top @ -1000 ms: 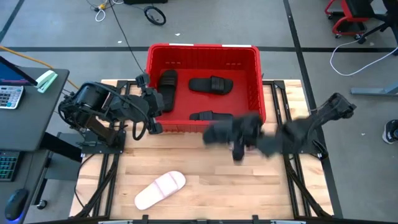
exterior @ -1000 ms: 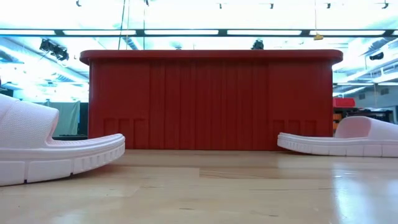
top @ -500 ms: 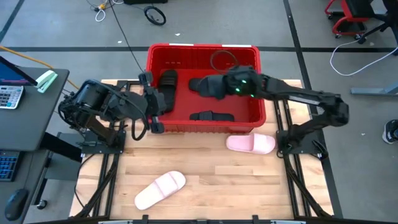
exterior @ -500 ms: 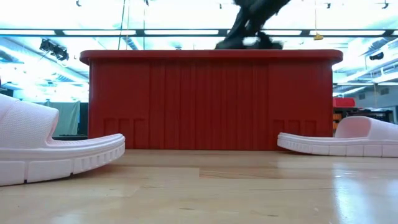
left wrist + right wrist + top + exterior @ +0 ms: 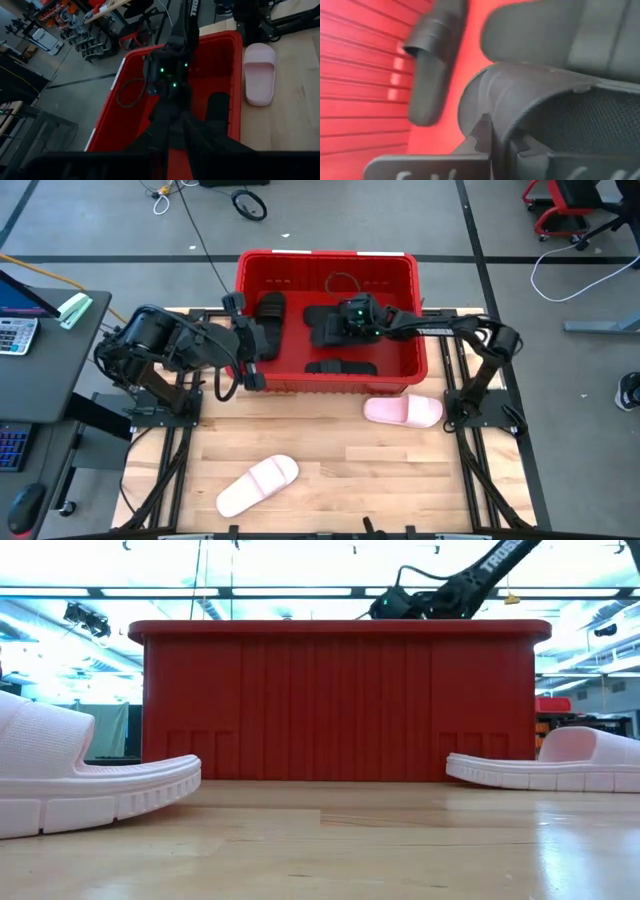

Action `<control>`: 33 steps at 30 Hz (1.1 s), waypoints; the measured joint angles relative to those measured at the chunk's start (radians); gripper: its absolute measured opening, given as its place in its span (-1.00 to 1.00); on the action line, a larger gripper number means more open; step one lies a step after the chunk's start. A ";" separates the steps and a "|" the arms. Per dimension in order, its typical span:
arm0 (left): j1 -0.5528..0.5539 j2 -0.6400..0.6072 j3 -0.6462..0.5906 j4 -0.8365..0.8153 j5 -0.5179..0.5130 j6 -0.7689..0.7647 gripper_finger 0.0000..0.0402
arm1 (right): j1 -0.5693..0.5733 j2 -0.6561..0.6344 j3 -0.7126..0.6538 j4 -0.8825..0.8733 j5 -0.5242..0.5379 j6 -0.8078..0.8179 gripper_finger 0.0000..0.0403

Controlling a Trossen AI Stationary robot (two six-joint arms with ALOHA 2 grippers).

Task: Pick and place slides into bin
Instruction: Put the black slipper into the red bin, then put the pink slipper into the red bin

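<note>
Red plastic fills the middle of the high view: the bin point(image 5: 325, 310) sits at the far edge of the tabletop point(image 5: 330, 480) with black slides inside, one against its left wall point(image 5: 268, 315), one near the front wall point(image 5: 340, 367), and one in the middle point(image 5: 325, 323) under the right end effector point(image 5: 345, 320). Two pink slides lie outside, one just in front of the bin's right corner point(image 5: 403, 411), the other nearer the front-left point(image 5: 258, 484). The left end effector point(image 5: 250, 355) waits at the bin's left wall; its fingers stand slightly open.

The low view shows the bin's ribbed front, a pink slide on either side, and the right arm reaching over the rim, with part of "TROSSEN" lettered on its link.

The left wrist view looks along the right arm into the bin.

The right wrist view shows the fingers closed on the black slide's strap point(image 5: 530, 100).

These slides look like light, springy foam, stiff enough to lift by the strap arch, which is probably the best hold.
</note>
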 joint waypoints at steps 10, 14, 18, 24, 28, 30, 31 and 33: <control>0.000 0.000 0.000 -0.025 0.000 0.000 -0.63 | -0.008 0.016 0.000 -0.135 -0.042 0.018 -0.78; 0.000 0.000 0.000 -0.029 0.000 0.000 -0.58 | -0.030 0.016 0.000 -0.203 -0.038 0.017 -0.60; 0.000 0.000 0.000 -0.035 0.000 0.000 -0.53 | -0.049 0.016 0.000 -0.258 -0.022 -0.033 -0.41; 0.000 0.000 0.000 -0.037 0.000 0.000 -0.51 | -0.065 0.012 0.000 -0.300 -0.024 -0.102 -0.19; 0.000 0.000 0.000 -0.040 0.000 0.000 -0.52 | -0.073 -0.032 0.000 -0.320 -0.043 -0.100 -0.13; 0.000 0.000 0.000 -0.046 0.000 0.000 -0.52 | -0.075 -0.076 0.000 -0.324 -0.043 -0.118 -0.13; 0.000 0.000 0.000 -0.046 0.000 0.000 -0.51 | -0.076 -0.102 0.000 -0.327 -0.041 -0.124 -0.13; 0.000 0.000 0.000 -0.046 0.000 0.000 -0.50 | -0.081 -0.159 0.000 -0.348 -0.031 -0.142 -0.14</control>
